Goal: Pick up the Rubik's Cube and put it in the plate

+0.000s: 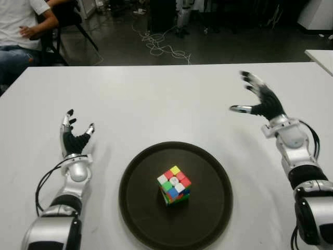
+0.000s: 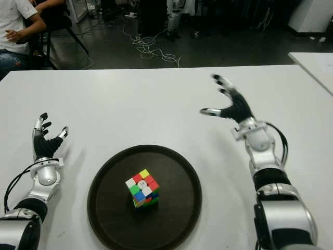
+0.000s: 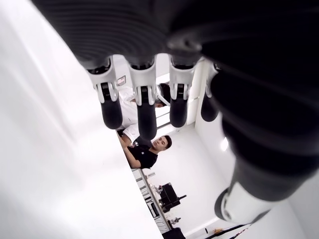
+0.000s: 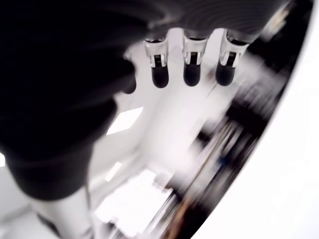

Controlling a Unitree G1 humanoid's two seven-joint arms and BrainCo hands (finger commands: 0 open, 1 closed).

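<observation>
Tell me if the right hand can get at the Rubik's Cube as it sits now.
Probably yes. The Rubik's Cube sits uncovered in the plate, and the open right hand shows beyond it to the right, with only bare table between.

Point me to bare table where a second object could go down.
Bare white table: the wide stretch beyond the plate, between left hand and right hand, both open. Crowded only at the plate, with the Rubik's Cube at its centre.
</observation>
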